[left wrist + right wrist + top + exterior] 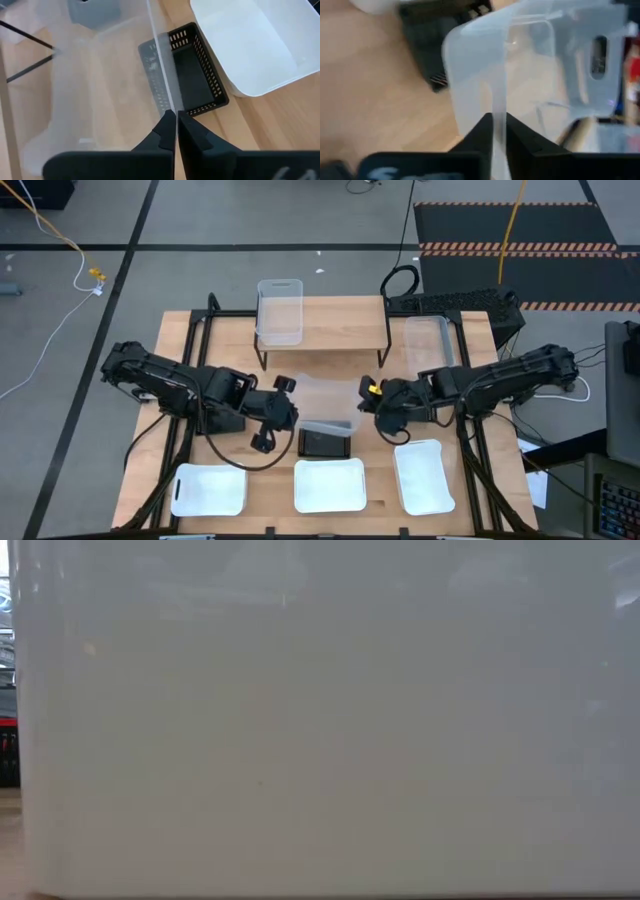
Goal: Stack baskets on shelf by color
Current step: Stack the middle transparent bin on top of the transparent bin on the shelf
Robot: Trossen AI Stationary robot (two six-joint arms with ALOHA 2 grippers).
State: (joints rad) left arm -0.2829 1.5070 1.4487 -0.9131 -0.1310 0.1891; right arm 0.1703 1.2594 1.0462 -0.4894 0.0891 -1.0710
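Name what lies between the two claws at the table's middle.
A clear basket, gripped at opposite walls by the left claw and right claw, seen in the high view.

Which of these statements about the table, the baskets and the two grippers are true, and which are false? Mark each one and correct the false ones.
1. Both grippers pinch walls of one clear basket at mid-table. True: the left gripper and right gripper are each shut on a wall.
2. Two clear baskets already stand on the shelf. False: only one clear basket stands there; another clear one lies beside the shelf's right end.
3. Three white baskets line the table's near edge. True.
4. The black basket sits on the shelf. False: it rests on the tabletop, next to the held basket.
5. The low view shows both arms. False: a pale surface fills it.
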